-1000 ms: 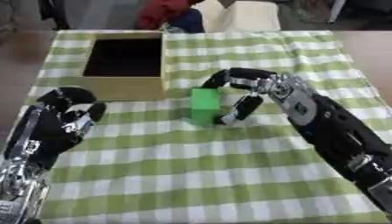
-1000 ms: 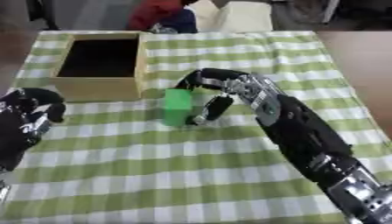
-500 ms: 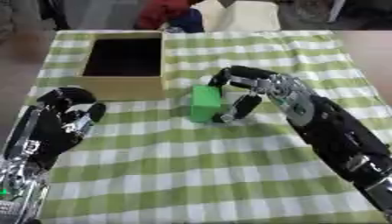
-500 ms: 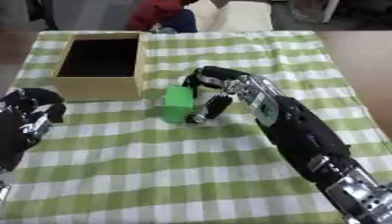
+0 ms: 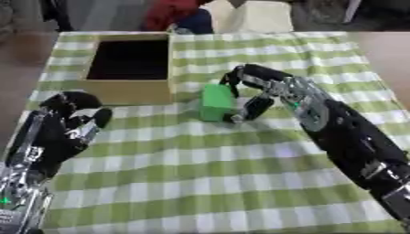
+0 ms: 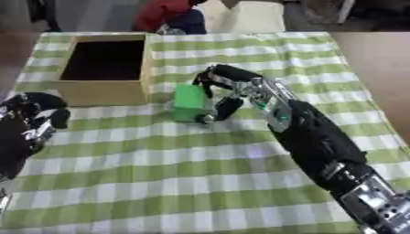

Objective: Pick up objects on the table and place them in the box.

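Left eye view: my right hand [image 5: 268, 91] has its fingers curled round the green block [image 5: 216, 102], standing mid-tabletop beside the box [image 5: 128, 89]. Placement outstanding; box interior appears dark, contents indiscernible.

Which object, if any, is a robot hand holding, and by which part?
The right robot hand grips the green block, fingers curled over its top and thumb against its right side. The left robot hand holds nothing.
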Action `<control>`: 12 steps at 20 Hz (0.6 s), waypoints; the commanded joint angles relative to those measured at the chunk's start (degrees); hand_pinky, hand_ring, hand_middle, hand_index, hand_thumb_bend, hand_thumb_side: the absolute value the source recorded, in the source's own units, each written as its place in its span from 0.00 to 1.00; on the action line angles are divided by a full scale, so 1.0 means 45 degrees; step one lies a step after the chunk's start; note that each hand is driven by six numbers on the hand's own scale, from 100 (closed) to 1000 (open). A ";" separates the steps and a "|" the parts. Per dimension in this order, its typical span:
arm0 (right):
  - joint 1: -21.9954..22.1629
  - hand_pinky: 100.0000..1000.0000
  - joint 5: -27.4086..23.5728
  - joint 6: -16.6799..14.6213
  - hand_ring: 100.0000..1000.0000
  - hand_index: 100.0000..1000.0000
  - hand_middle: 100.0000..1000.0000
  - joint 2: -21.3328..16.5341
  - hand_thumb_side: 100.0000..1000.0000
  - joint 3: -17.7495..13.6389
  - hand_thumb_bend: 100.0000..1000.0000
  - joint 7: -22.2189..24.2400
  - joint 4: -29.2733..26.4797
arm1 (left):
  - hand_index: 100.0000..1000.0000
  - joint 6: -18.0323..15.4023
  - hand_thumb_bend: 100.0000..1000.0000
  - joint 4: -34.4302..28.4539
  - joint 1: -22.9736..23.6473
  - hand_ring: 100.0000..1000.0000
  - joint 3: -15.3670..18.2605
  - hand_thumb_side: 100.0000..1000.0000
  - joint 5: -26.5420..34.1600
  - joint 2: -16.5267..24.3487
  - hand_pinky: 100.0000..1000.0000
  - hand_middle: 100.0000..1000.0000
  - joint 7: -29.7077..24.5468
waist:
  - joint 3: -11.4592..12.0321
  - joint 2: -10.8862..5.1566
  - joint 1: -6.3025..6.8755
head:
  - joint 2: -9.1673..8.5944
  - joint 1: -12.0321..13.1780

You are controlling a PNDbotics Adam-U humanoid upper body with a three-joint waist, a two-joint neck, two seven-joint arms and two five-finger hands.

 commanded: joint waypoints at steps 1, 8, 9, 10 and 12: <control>-0.0247 0.73 -0.0199 0.0023 0.61 0.49 0.30 -0.0366 0.13 -0.0211 0.38 -0.0292 -0.0250 | 0.59 -0.0001 0.54 -0.0291 -0.0141 0.67 0.0043 0.16 -0.0038 0.0066 0.44 0.55 0.0038 | -0.0002 -0.0206 0.0005 | 0.0038 -0.0007; -0.0262 0.74 -0.0835 0.0109 0.61 0.49 0.30 -0.1064 0.11 -0.0421 0.38 -0.0467 -0.0906 | 0.59 -0.0023 0.54 -0.0514 -0.0114 0.67 0.0023 0.15 -0.0039 0.0132 0.44 0.55 0.0009 | -0.0025 -0.0237 -0.0025 | 0.0008 0.0066; -0.0267 0.74 -0.0919 0.0146 0.61 0.49 0.30 -0.1184 0.11 -0.0455 0.38 -0.0482 -0.1006 | 0.59 -0.0021 0.54 -0.0550 -0.0103 0.67 0.0016 0.15 -0.0037 0.0143 0.44 0.55 -0.0003 | -0.0025 -0.0239 -0.0031 | 0.0002 0.0076; -0.0285 0.74 -0.1001 0.0184 0.61 0.49 0.30 -0.1331 0.11 -0.0503 0.38 -0.0509 -0.1111 | 0.59 -0.0019 0.54 -0.0583 -0.0086 0.67 0.0005 0.15 -0.0035 0.0155 0.44 0.55 -0.0017 | -0.0024 -0.0242 -0.0038 | -0.0007 0.0089; -0.0335 0.74 -0.1142 0.0259 0.61 0.49 0.30 -0.1605 0.10 -0.0589 0.39 -0.0562 -0.1305 | 0.59 -0.0001 0.54 -0.0619 -0.0043 0.67 -0.0020 0.16 -0.0039 0.0179 0.44 0.55 -0.0054 | -0.0016 -0.0242 -0.0060 | -0.0026 0.0106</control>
